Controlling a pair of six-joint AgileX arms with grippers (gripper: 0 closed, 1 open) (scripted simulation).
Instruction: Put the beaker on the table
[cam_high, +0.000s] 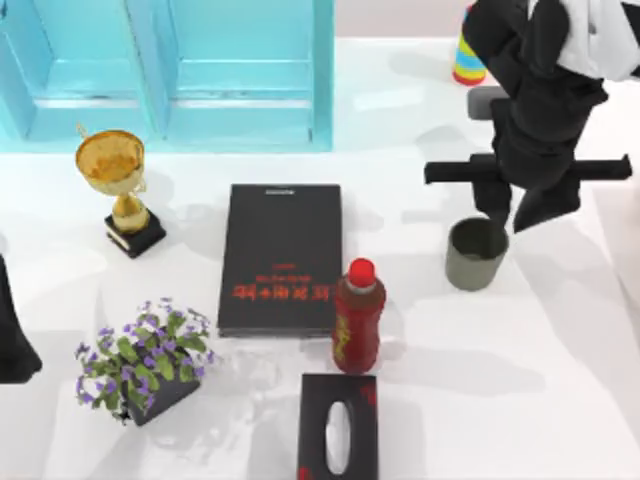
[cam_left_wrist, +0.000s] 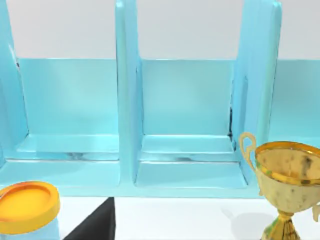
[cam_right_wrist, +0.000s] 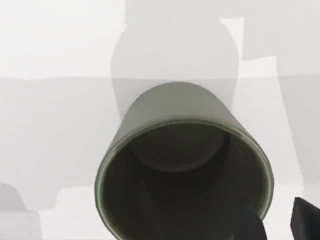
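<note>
Rendered sim tabletop, no real room: my glossy white table (cam_high: 560, 400) w/ random props, e.g. gold trophy (cam_high: 118, 190), black book (cam_high: 281, 258), blue shelf unit (cam_high: 180, 70).

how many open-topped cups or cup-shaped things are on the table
2. The olive-grey beaker stands at the table's right side, under the right tool, right of the red bottle. The gold trophy stands at the left, before the blue shelf.

Beaker (cam_high: 476, 253) — dull olive-grey; bench (cam_high: 560, 380) glossy white. Book (cam_high: 280, 258) black with red lettering; bottle (cam_high: 358, 316) red, red cap. Trophy (cam_high: 113, 170) gold on black base. Rack (cam_high: 180, 70) light blue — flowers (cam_high: 140, 350) purple, leaves green.
</note>
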